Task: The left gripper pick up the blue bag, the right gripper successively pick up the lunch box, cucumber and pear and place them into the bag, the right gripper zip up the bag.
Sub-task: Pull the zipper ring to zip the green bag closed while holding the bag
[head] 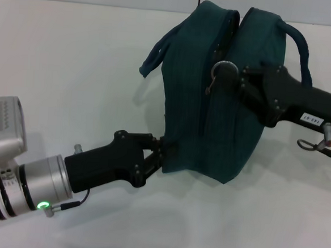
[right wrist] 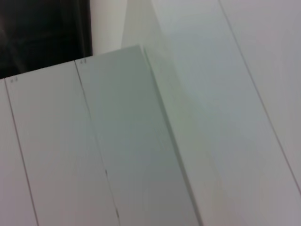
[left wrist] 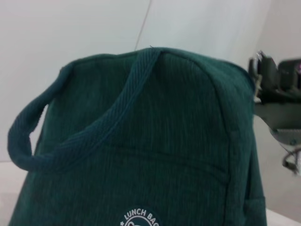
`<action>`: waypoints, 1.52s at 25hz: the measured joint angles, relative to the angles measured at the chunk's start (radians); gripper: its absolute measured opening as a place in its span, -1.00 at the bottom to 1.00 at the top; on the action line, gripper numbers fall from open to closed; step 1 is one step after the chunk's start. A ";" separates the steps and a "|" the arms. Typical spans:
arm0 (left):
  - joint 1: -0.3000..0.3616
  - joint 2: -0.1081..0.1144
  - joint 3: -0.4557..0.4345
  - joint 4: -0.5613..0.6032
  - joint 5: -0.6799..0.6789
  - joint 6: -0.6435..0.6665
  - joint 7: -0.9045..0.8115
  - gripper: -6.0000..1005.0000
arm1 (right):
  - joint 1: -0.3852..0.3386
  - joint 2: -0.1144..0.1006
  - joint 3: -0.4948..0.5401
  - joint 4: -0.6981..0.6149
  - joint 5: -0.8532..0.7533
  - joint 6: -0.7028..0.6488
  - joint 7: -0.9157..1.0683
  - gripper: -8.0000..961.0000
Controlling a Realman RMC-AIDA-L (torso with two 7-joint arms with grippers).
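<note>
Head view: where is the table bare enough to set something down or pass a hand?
Bare table beyond the left gripper, left of the blue bag, and in front, below both arms. Crowded where the right gripper meets the bag's zipper pull.

A plain white table meets pale wall panels with thin vertical seams.

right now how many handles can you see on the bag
2. On the blue bag, one handle loops out on the robot's left side, above the left gripper at the bag's lower corner. The other handle arches on the right side, above the right gripper near the zipper ring.
</note>
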 joint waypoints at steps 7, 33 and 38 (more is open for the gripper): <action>-0.003 -0.001 0.046 -0.011 -0.001 -0.008 0.040 -0.84 | -0.014 0.000 0.001 0.001 0.046 0.004 -0.004 -0.96; 0.049 0.020 0.061 0.073 0.002 -0.063 0.059 -0.88 | -0.072 -0.007 0.054 0.004 0.070 -0.027 -0.048 -0.96; 0.057 0.021 0.027 0.089 -0.006 -0.065 0.060 -0.88 | -0.075 -0.007 0.045 0.004 0.059 -0.054 -0.050 -0.96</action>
